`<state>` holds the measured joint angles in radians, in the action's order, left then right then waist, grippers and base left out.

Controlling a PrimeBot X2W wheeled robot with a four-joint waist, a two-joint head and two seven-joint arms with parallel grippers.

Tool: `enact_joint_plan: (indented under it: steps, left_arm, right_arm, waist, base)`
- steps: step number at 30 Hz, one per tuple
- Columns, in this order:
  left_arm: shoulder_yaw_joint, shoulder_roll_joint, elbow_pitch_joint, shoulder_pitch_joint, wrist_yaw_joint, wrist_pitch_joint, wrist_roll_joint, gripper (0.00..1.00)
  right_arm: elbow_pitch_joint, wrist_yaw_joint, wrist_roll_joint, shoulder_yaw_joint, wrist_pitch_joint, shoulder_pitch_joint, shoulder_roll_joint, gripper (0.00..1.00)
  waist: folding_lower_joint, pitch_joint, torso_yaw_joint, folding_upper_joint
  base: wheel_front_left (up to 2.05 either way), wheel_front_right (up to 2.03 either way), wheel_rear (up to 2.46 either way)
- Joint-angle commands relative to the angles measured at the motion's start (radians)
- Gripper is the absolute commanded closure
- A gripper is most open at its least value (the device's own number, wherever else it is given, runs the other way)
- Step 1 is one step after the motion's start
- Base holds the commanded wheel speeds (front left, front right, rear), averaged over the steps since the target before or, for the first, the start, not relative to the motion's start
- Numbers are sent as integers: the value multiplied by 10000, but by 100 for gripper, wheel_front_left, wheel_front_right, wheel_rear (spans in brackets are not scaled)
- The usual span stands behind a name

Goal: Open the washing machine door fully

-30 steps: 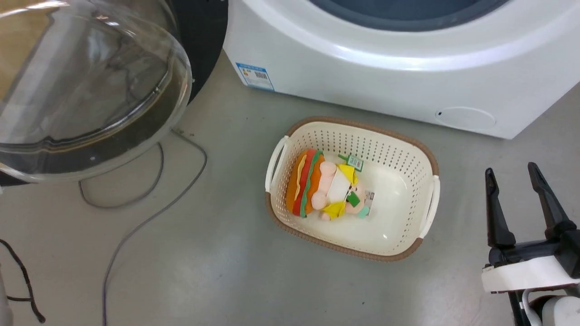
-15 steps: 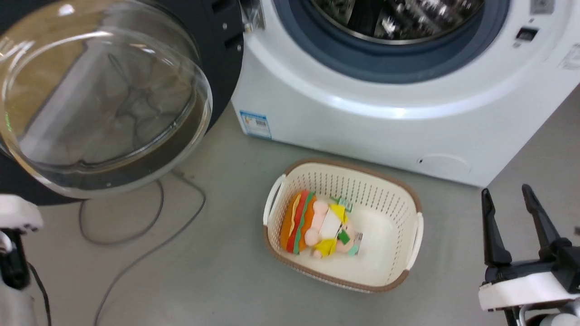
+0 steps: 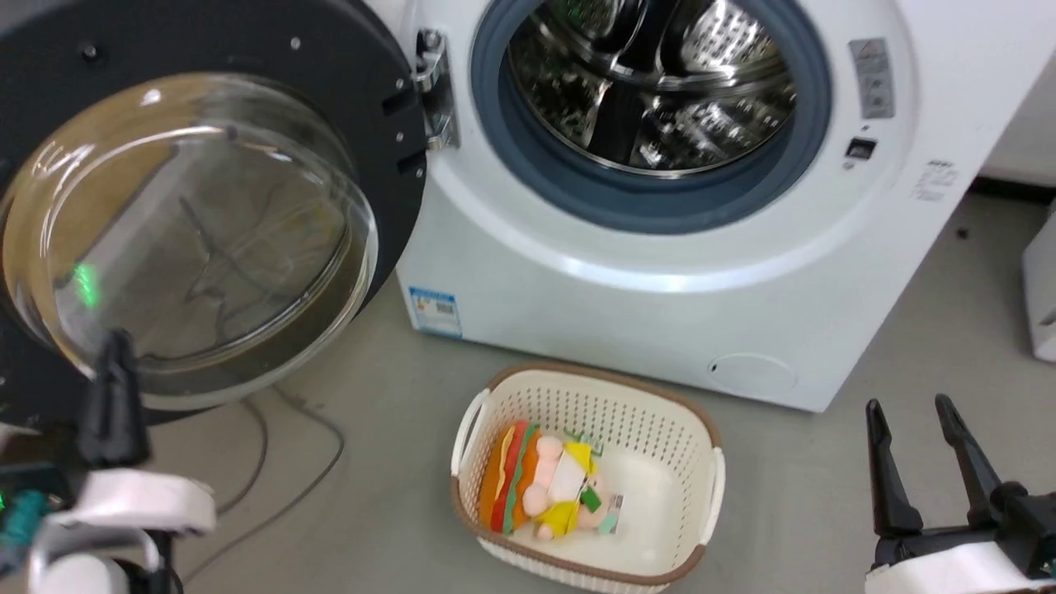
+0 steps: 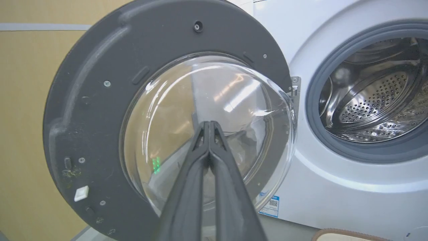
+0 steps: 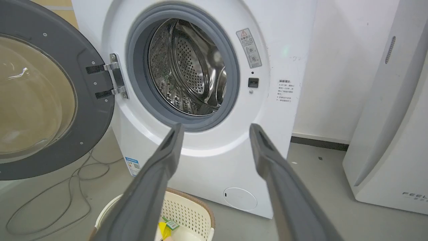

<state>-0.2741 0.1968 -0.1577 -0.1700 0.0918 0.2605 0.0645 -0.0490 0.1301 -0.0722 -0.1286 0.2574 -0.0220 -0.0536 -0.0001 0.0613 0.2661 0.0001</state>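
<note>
The washing machine door stands swung out to the left of the white machine, with its black inner ring and bulging glass bowl facing me. A metal hinge joins it to the machine beside the grey-rimmed steel drum opening. My left gripper is shut with nothing in it, low in front of the glass bowl. In the left wrist view the left gripper points at the door without visible contact. My right gripper is open at the lower right, and the same right gripper faces the drum.
A cream basket holding a burger plush toy sits on the grey floor before the machine. Loose cables lie under the door. A white appliance stands to the machine's right, and a yellowish wall is behind the door.
The head camera has tilted up, bringing the drum and hinge into view. My left gripper has risen into the lower left of the head view. The door looks unmoved.
</note>
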Motion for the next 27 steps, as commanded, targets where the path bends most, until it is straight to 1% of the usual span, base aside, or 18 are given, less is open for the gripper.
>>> enact_joint_plan:
  steps: [1,3,4,5,6,16,27]
  left_arm:
    - [194,-145,106,323,73,13,-36,100]
    - [401,-333,236,609,112,13,-91,100]
    - [480,-430,298,732,128,13,-89,89]
    - [556,-499,384,839,140,13,-119,50]
    - [635,-574,463,942,154,13,-126,0]
    - [1316,-952,824,1707,274,13,-141,0]
    - [1512,-1111,630,2060,321,13,-103,0]
  right_arm:
    - [-27,6,-57,-5,44,-192,32,0]
    - [-51,6,-108,-10,44,-304,33,0]
    - [-53,6,-132,3,44,-349,33,0]
    - [-56,6,-145,17,44,-389,33,0]
    - [-61,6,-161,13,44,-430,33,0]
    - [-89,6,-219,125,44,-667,33,0]
    - [-82,6,-264,180,44,-869,33,0]
  waist:
    - [1,-320,-238,-1]
    - [1,-474,-351,-1]
    - [1,-523,-419,-1]
    - [1,-571,-487,-1]
    - [1,-616,-548,-1]
    - [1,-943,-1373,-1]
    - [1,-1016,-2189,-1]
  base:
    - [0,0,0]
    - [0,0,0]
    - [0,0,0]
    - [0,0,0]
    - [0,0,0]
    - [0,0,0]
    - [0,0,0]
